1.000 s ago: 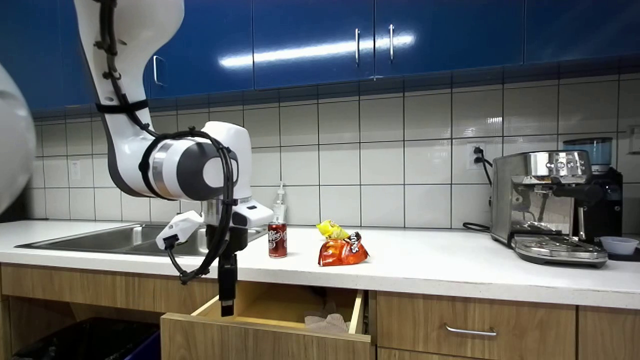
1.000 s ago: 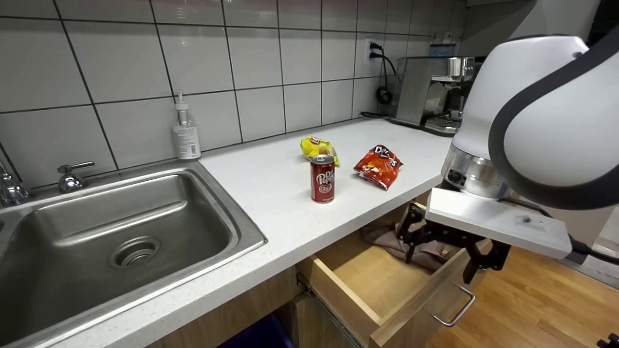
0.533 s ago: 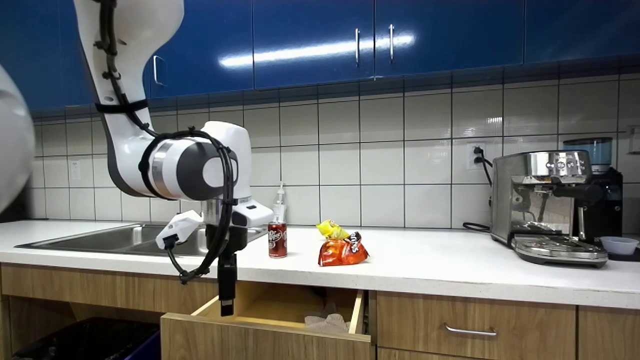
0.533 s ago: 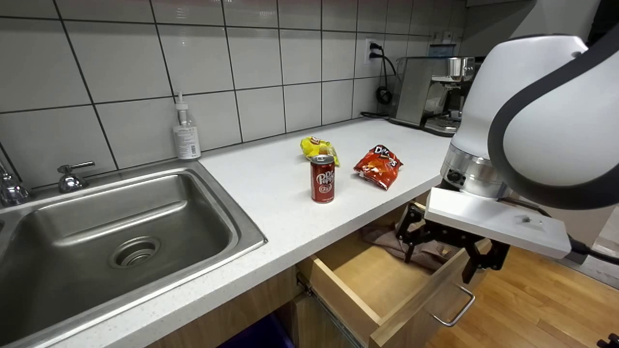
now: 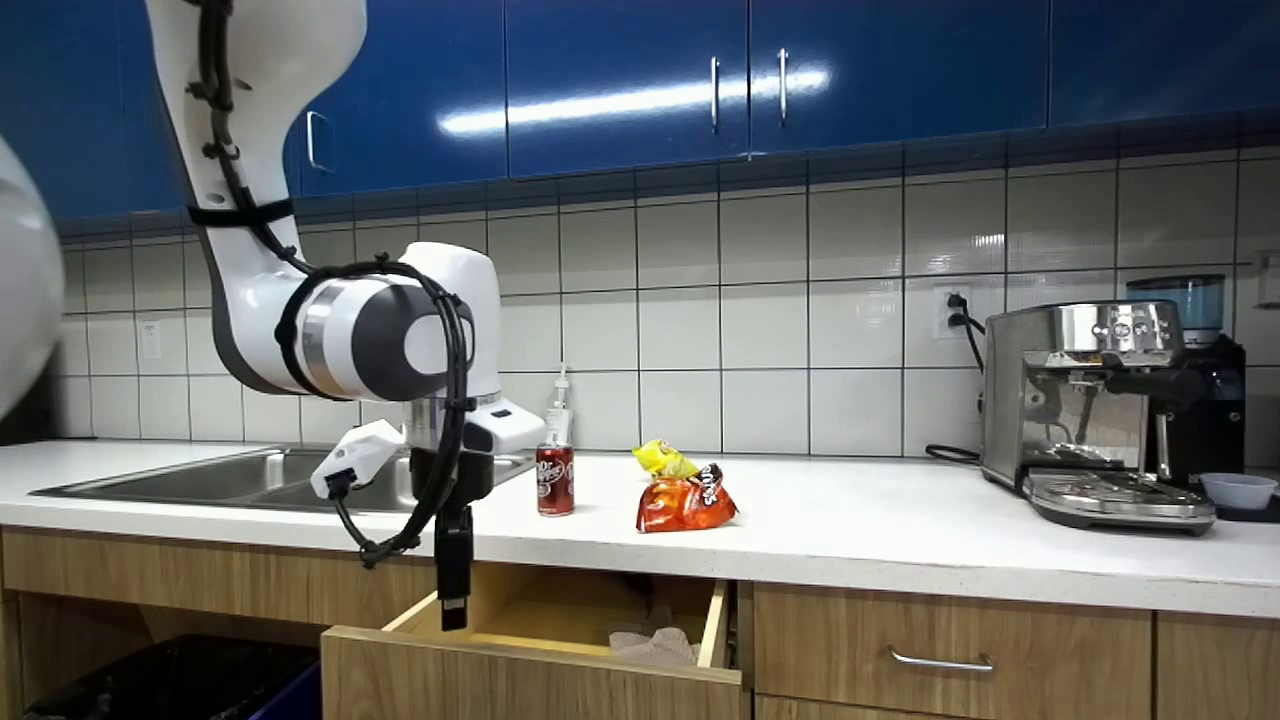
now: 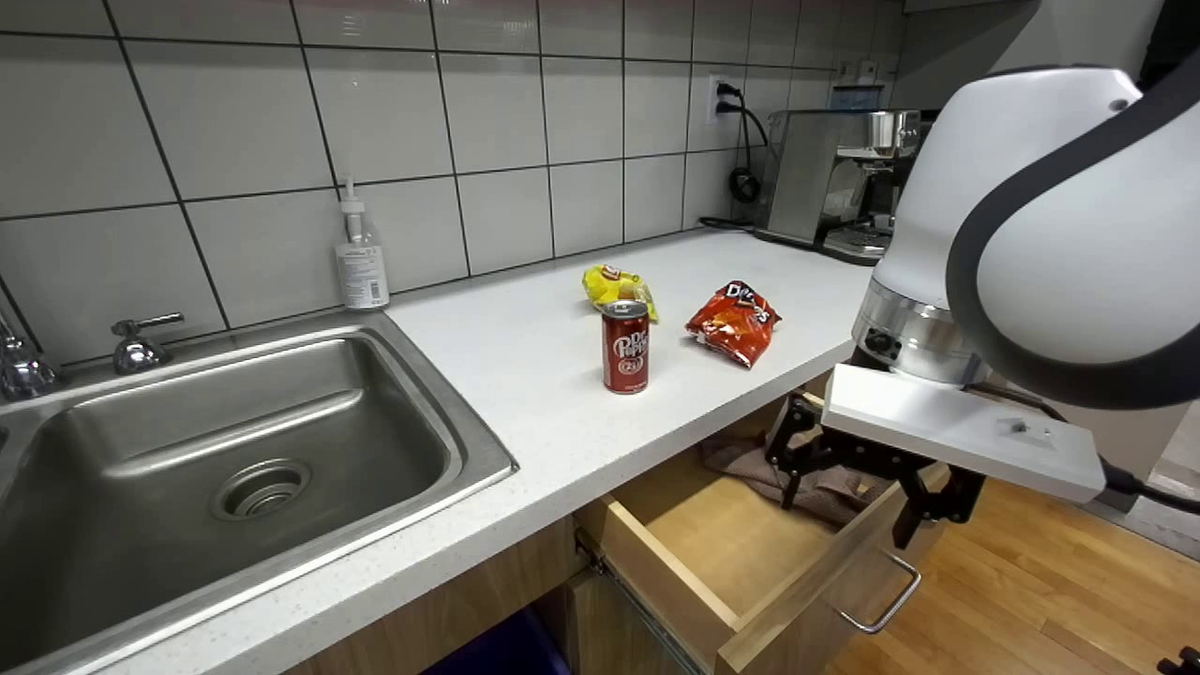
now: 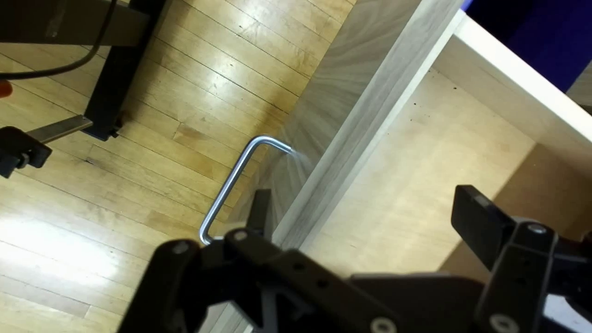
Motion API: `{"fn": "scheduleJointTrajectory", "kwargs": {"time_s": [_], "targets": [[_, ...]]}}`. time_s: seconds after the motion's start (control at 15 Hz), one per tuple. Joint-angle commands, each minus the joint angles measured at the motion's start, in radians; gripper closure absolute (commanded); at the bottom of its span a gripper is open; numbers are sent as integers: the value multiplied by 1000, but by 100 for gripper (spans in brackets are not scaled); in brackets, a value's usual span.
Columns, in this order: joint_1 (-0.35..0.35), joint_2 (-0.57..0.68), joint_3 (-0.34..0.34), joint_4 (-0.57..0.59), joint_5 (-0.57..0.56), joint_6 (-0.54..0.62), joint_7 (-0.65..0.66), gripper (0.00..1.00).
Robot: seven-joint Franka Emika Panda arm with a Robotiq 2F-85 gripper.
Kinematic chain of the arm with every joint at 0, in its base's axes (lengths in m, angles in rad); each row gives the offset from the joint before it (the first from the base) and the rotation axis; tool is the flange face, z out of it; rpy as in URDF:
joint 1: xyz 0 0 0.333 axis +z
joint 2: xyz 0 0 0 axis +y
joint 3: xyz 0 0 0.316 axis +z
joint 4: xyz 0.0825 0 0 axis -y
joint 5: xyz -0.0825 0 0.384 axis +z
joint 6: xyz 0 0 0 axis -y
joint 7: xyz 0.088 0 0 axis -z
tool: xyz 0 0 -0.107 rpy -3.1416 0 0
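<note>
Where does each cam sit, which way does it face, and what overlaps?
In an exterior view: in front of the counter, facing the tiled wall; arm and gripper at left.
In an exterior view: near the sink, looking down along the counter toward the coffee machine; arm and gripper at right.
Wrist view: mounted at the arm's end, looking down on the open drawer and its handle; gripper, open, along the bottom.
In both exterior views: soda can, yellow bag, red bag and that drawer.

A kitchen has a steel sink (image 6: pixel 281 403) set in a white counter (image 5: pixel 850 520), an espresso machine (image 5: pixel 1080 420), white wall tiles (image 5: pixel 760 330) and blue overhead cupboards (image 5: pixel 620 60).
</note>
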Motion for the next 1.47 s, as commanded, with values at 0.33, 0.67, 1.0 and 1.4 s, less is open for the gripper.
{"fn": "scheduleJointTrajectory", "kwargs": {"time_s": [0.33, 0.67, 1.0, 1.4], "targets": [[-70, -37, 22, 25, -190, 23, 17, 0], [-100, -40, 21, 79, -275, 13, 11, 0], [-105, -28, 30, 158, -203, -3, -97, 0], [-103, -22, 37, 190, -149, 17, -177, 0]]}}
